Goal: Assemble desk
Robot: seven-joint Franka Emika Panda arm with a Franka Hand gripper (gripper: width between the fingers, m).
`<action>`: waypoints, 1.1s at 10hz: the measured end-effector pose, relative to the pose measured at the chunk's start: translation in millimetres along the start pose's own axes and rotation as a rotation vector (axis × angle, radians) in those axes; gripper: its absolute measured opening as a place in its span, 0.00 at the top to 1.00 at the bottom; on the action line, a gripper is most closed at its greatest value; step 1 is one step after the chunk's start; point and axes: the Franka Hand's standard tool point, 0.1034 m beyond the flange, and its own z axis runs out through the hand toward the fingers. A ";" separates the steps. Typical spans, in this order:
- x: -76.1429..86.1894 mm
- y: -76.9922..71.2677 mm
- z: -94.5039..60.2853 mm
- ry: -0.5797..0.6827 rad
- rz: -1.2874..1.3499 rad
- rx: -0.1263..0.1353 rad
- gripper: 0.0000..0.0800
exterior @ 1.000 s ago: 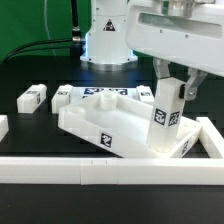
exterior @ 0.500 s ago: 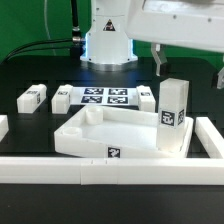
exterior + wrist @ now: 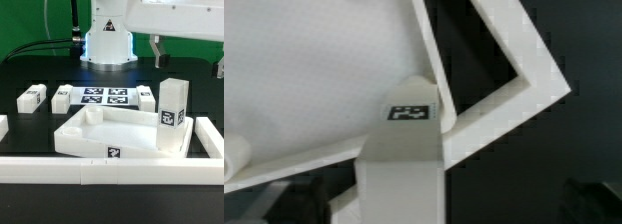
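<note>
The white tray-like desk top (image 3: 110, 130) lies flat against the long white border wall (image 3: 100, 168). One white square leg (image 3: 172, 115) with a tag stands upright in its corner on the exterior view's right. My gripper (image 3: 188, 55) hangs above that leg, open and empty, with one dark finger on each side. In the wrist view I look down on the leg (image 3: 402, 160) and its tag, with the desk top (image 3: 313, 70) beside it. Three more legs lie on the black table: two on the exterior view's left (image 3: 33, 97) (image 3: 61, 98) and one (image 3: 146, 97) behind the desk top.
The marker board (image 3: 105, 97) lies behind the desk top, in front of the robot base (image 3: 108, 40). The border wall turns a corner on the exterior view's right (image 3: 212, 135) and shows in the wrist view (image 3: 518, 70). A white piece (image 3: 3, 126) sits at the left edge.
One second ago my gripper gripped the leg with the desk top tilted. It has since let go and risen; the desk top now lies flat and the leg stands alone.
</note>
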 end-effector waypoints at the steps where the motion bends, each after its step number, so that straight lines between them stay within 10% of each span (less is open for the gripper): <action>1: -3.3 1.7 -0.3 0.015 -0.129 0.012 0.19; 9: -18.4 19.2 4.7 0.016 -0.328 0.023 0.19; 11: -53.9 41.1 15.2 0.033 -0.336 0.052 0.19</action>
